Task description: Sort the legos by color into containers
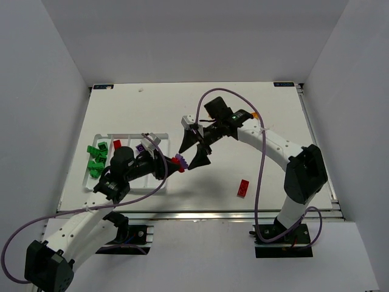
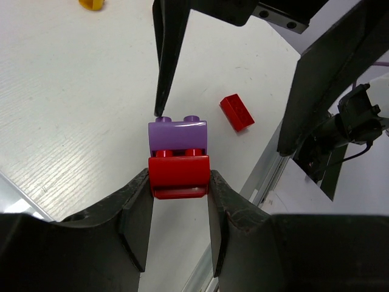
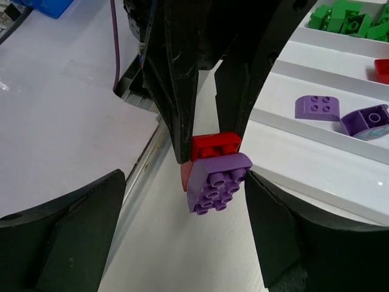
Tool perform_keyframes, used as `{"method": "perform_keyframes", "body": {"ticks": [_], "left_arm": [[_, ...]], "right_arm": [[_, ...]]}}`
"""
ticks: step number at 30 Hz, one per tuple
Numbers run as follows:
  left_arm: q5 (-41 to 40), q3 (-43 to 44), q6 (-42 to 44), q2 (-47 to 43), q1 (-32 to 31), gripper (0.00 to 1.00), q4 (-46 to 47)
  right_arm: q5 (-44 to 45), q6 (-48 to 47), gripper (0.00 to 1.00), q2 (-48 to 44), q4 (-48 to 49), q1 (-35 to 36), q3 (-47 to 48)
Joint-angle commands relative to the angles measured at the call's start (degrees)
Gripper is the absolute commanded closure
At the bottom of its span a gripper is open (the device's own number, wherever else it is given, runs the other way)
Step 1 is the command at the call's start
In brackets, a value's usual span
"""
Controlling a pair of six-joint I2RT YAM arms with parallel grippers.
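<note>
My left gripper (image 2: 179, 182) is shut on a red lego (image 2: 179, 175) with a purple lego (image 2: 177, 132) stuck on top, held above the table. My right gripper (image 3: 182, 204) is open, its fingers on either side of the purple lego (image 3: 219, 179); its right finger is close to or touching that lego. In the top view the stack (image 1: 179, 162) hangs between both grippers, right of the white tray (image 1: 146, 184). The tray holds green legos (image 1: 96, 158), a red one (image 1: 117, 144) and purple ones (image 3: 316, 106) in separate compartments.
A loose red lego (image 1: 243, 188) lies on the table near the front edge, right of the grippers; it also shows in the left wrist view (image 2: 236, 112). A yellow lego (image 2: 91, 4) lies farther back. The table's metal front rail is well clear of the grippers.
</note>
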Motion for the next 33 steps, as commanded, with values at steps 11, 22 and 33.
{"method": "perform_keyframes", "body": {"ticks": [11,22,33], "left_arm": [[0.69,3.41,1.99,0.84,-3.12,1.0,1.55],[-0.72,2.88,2.6,-0.21,-3.65,1.0,0.15],[-1.07,2.7,2.69,-0.57,-3.65,1.0,-0.29]], "right_arm": [[-0.85,-0.69,0.26,6.03,-3.06,1.81,5.86],[-1.29,-9.55,0.38,6.64,-12.8,1.63,7.53],[-1.47,-15.01,0.38,7.52,-17.73,1.72,9.21]]}}
